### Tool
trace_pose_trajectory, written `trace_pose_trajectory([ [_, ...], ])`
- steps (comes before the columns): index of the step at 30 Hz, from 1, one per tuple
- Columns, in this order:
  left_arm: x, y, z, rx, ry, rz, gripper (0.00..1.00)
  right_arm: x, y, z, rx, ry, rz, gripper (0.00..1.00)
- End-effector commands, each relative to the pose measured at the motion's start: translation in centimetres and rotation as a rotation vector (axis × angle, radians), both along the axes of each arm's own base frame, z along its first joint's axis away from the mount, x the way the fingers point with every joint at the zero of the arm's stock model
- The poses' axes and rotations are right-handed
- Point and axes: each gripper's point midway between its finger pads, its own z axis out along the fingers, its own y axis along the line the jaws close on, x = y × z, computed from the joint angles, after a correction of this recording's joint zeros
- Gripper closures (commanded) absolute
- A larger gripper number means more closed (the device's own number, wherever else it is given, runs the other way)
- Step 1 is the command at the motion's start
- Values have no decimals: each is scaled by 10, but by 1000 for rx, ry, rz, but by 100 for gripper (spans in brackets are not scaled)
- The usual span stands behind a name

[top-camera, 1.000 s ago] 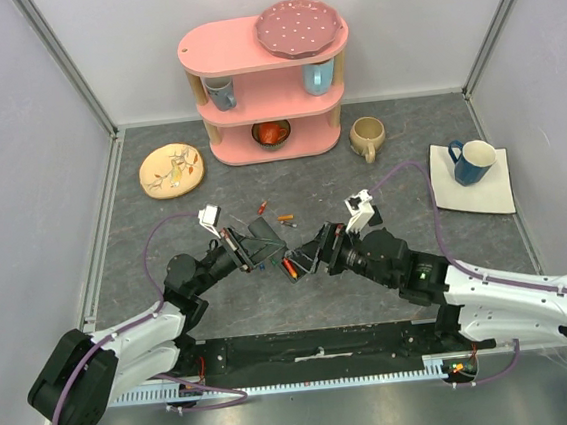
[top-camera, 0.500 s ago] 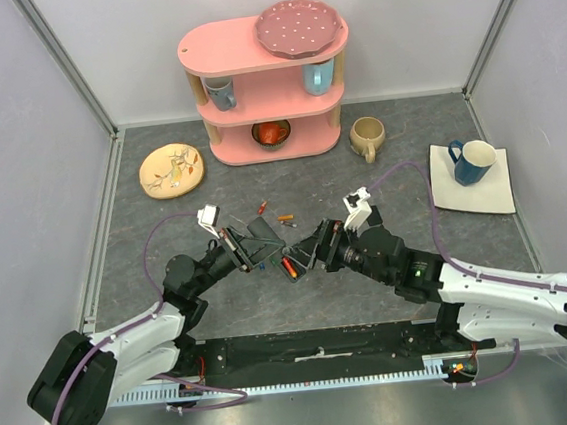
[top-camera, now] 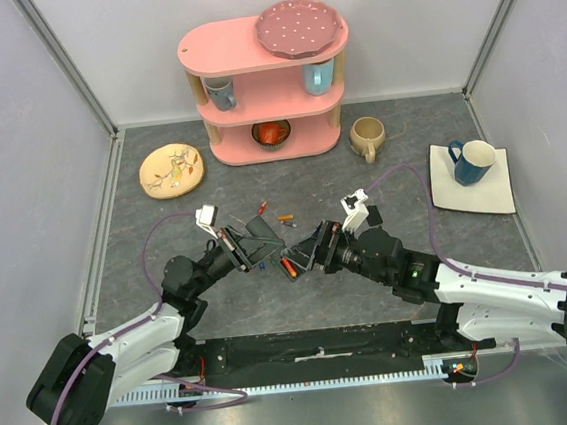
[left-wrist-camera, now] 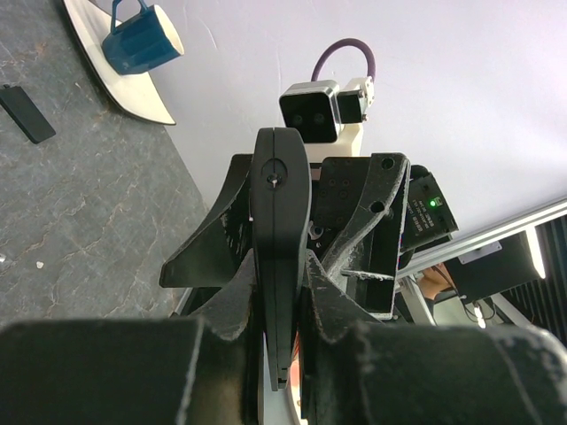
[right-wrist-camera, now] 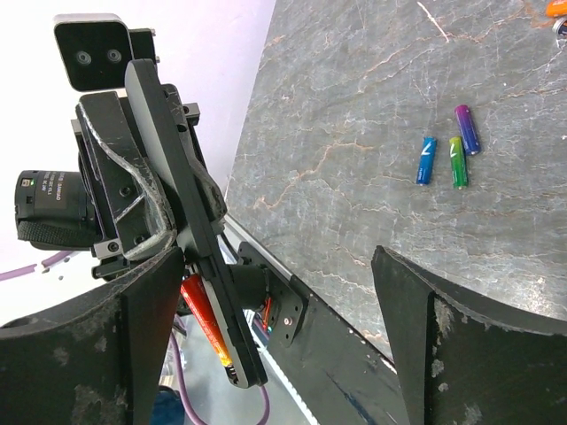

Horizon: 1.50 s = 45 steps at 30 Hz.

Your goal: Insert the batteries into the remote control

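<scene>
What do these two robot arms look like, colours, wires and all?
The left arm and right arm match: white shells between bulky black joints, with a purple cable looping off each wrist and a small white camera there. The left gripper and right gripper are black, each with two broad wedge-shaped fingers, scuffed grey at the edges.

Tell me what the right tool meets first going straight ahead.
Probably the remote control, clamped in the left tool, close ahead of the right tool's open jaws; depth unclear.
</scene>
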Motion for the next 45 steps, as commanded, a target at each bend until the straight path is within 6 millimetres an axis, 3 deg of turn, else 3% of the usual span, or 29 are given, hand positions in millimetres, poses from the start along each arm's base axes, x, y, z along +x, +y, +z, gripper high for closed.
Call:
trace_pose_trajectory([
  [1, -2, 3, 32, -70, -101, 15, 98, 1, 0, 2, 28, 5, -2, 6],
  [22, 4, 3, 44, -91, -115, 38, 98, -8, 9, -15, 12, 44, 56, 10],
  [45, 6, 9, 64, -132, -153, 74, 98, -14, 5, -35, 4, 82, 64, 14],
])
